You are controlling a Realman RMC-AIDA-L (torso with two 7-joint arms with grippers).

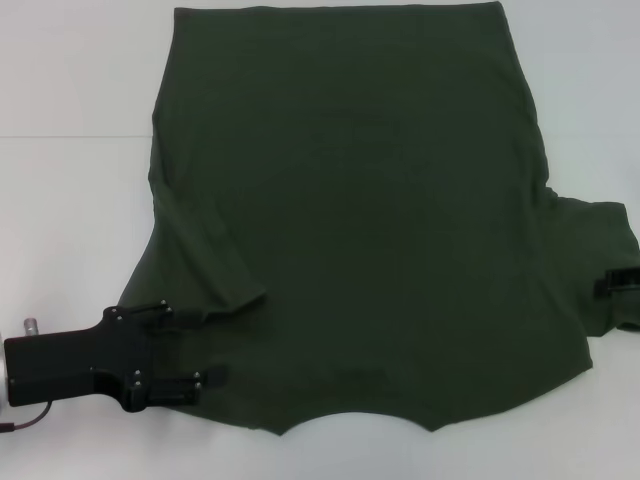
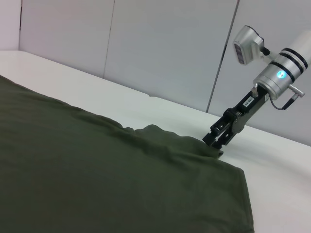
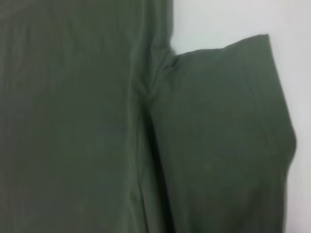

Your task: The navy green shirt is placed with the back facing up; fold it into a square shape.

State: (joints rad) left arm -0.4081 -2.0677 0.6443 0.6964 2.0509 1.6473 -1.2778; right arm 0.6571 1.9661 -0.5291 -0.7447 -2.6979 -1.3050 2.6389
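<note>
Bright, even overhead light, faint shadows; the right wrist view looks soft, perhaps defocused.

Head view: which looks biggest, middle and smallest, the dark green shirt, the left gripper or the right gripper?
1. The dark olive-green soft fabric shirt, by far.
2. The black left gripper.
3. The black right gripper, only partly in view at the picture's edge, so its rank is unsure.

Right tool point(image 2: 215, 144) at the far edge of the navy green shirt point(image 2: 97, 170) on white table point(image 2: 272, 165).
</note>
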